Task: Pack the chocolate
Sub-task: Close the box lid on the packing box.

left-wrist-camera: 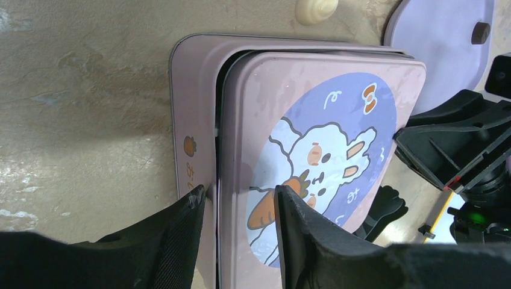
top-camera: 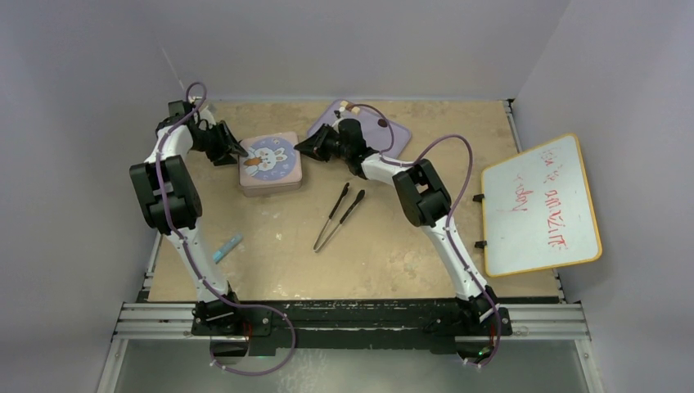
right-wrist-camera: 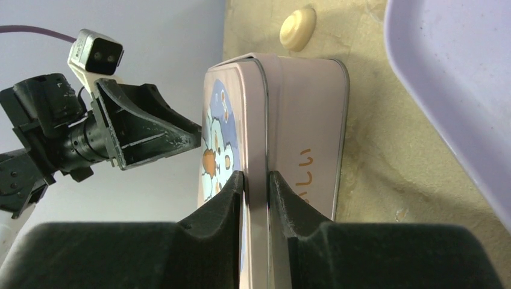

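A pink tin with a bunny lid stands at the back of the table. The lid sits askew on its base, with a dark gap on the left. My left gripper is open astride the tin's left edge, one finger by the base wall and one on the lid top. My right gripper is shut on the lid's right rim. One cream chocolate lies on the table behind the tin. A dark chocolate sits on the lavender tray. The tin's inside is hidden.
Black tweezers lie mid-table in front of the tin. A small blue object lies near the left arm. A whiteboard with an orange frame leans at the right edge. The lavender tray is close to my right gripper.
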